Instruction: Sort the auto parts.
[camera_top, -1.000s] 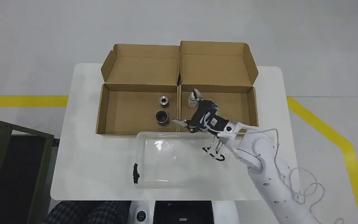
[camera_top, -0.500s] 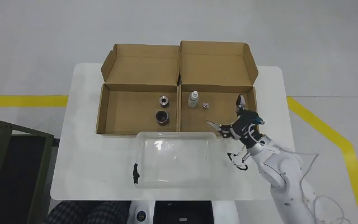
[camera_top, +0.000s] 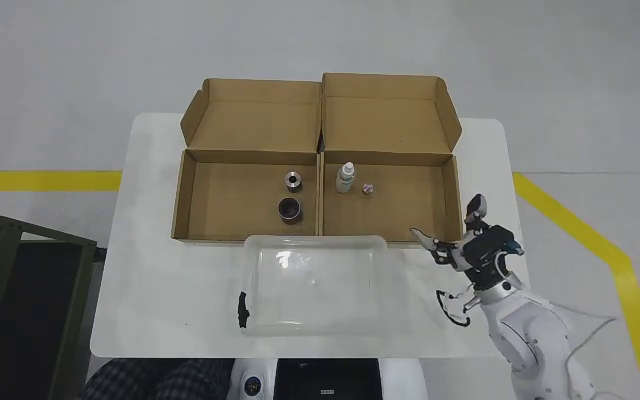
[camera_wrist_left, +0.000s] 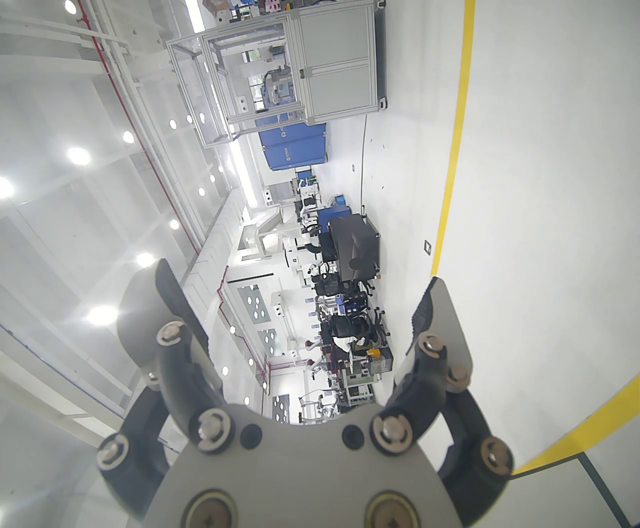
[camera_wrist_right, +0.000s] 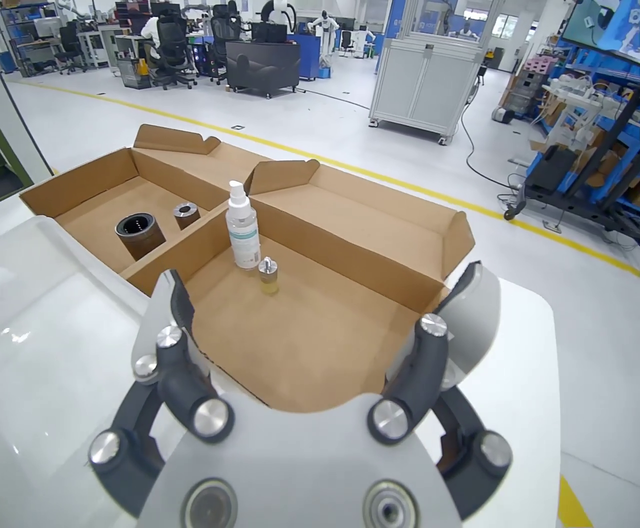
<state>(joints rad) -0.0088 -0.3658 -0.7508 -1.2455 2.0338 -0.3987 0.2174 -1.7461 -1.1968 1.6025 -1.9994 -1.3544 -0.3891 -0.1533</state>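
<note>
The right gripper (camera_top: 447, 222), fingers spread wide and holding nothing, has backed out past the end of the brown cardboard box (camera_top: 410, 198). It leaves a small metal fitting well ahead of its fingertips, beside a white plastic spray bottle (camera_top: 345, 177); that part looks sorted. The left gripper (camera_wrist_left: 300, 290), equally wide, points level across the workshop. A clear plastic tray (camera_top: 315, 300) lies beside the right fingers on the white table (camera_top: 160, 280).

left box (camera_top: 225, 200): sleeve (camera_top: 291, 181) before bushing (camera_top: 290, 208) | right box (camera_top: 410, 205): bottle (camera_top: 345, 178), fitting (camera_top: 368, 187) | tray (camera_top: 320, 295) before boxes
</note>
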